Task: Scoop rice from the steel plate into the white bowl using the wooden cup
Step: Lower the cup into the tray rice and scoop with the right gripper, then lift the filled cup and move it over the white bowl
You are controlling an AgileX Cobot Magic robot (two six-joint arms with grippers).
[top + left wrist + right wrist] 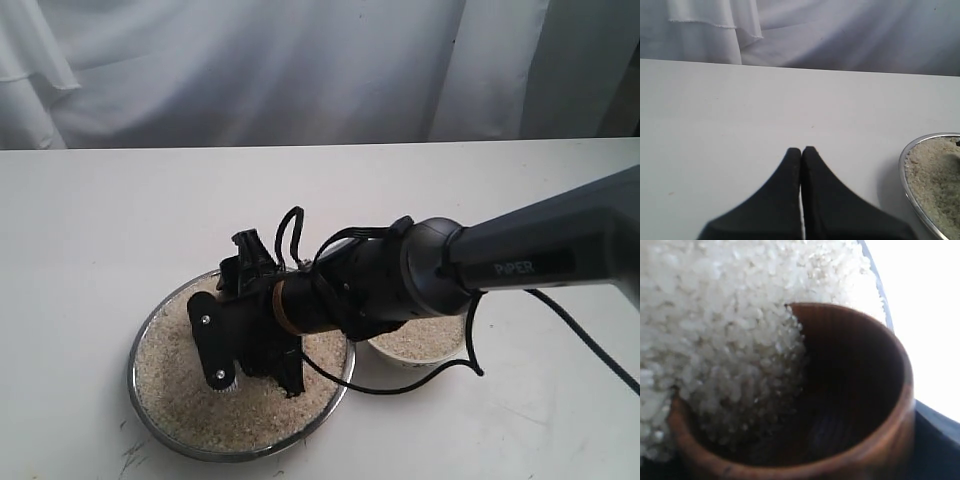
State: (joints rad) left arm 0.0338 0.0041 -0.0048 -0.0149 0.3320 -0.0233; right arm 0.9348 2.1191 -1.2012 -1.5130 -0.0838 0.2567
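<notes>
while the wooden cup lies tipped into the rice, with grains spilling over its lip into the dark interior, it is judged to be clamped by the right gripper, whose fingers are closed around it low over the steel plate at the lower left of the exterior view; the cup itself is hidden there behind the black fingers. the left gripper is seen with its fingers pressed together on nothing, above the table near the plate's rim. the cup is expected to be stiff, light and glossy, hence somewhat slippery, so a firm hold across its outer wall, away from the lip, is advised; the exact contact spots cannot be made out. the rice is loose and is expected to flow and spill if the cup is tilted or jerked. the white bowl, already holding some rice, stands at the plate's right edge, partly hidden under the arm; whether the two touch cannot be told. the plate's thin raised rim and the bowl's thick rim must be cleared when a load is carried across. open table is left above and to the left of the plate, while a black cable hangs close by the bowl.
</notes>
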